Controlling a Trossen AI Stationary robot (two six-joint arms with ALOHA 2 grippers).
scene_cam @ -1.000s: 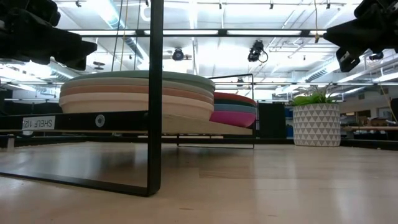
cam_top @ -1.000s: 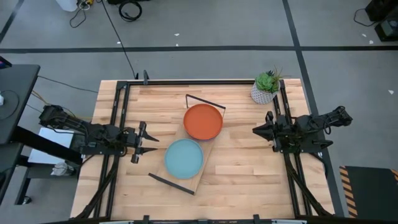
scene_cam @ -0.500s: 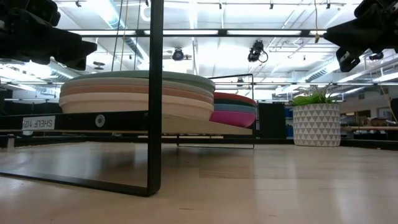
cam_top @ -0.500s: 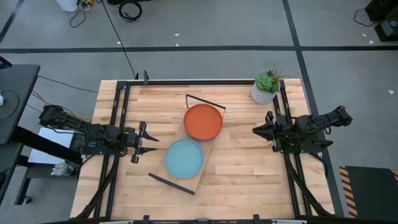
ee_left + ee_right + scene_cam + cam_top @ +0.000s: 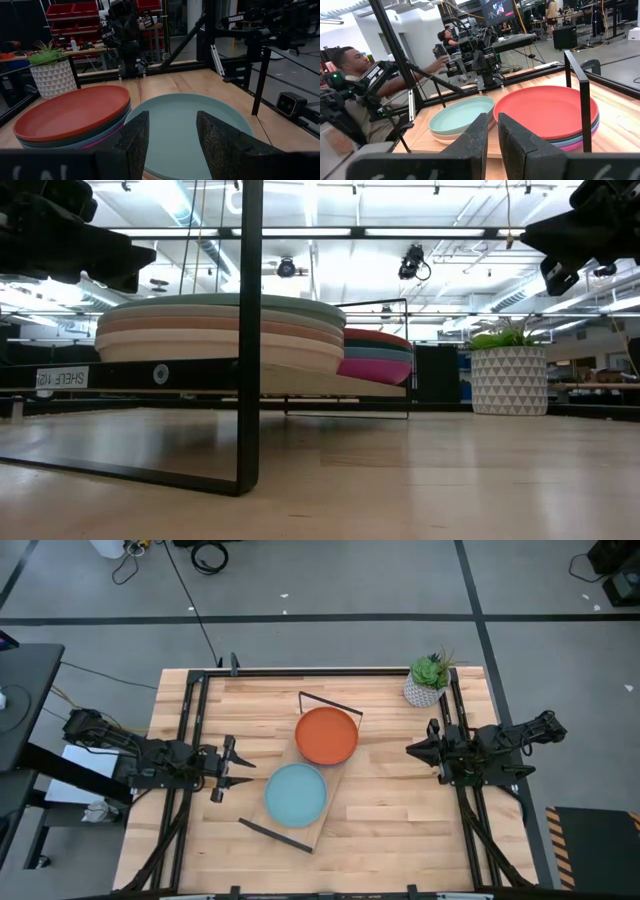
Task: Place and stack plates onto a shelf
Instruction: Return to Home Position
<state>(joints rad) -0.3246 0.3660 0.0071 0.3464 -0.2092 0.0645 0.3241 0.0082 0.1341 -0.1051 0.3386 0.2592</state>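
left pincer (image 5: 222,768) spread and empty at the left side of the desk (image 5: 400,820), right pincer (image 5: 418,750) nearly pressed together opposite. the shelf (image 5: 334,774) lies diagonally between them, nearer my left arm, and carries two stacks. the light blue plate (image 5: 296,794) tops one, the orange plate (image 5: 326,736) the other. stacking looks finished to me.

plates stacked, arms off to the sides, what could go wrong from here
1. The light blue stack spans nearly the shelf's whole width, so a bump might push it off.
2. It seems to touch the orange stack; nudging one could shift both.
3. The open left gripper hangs close beside it; a sweep inward could hit it. The right gripper waits farther off.
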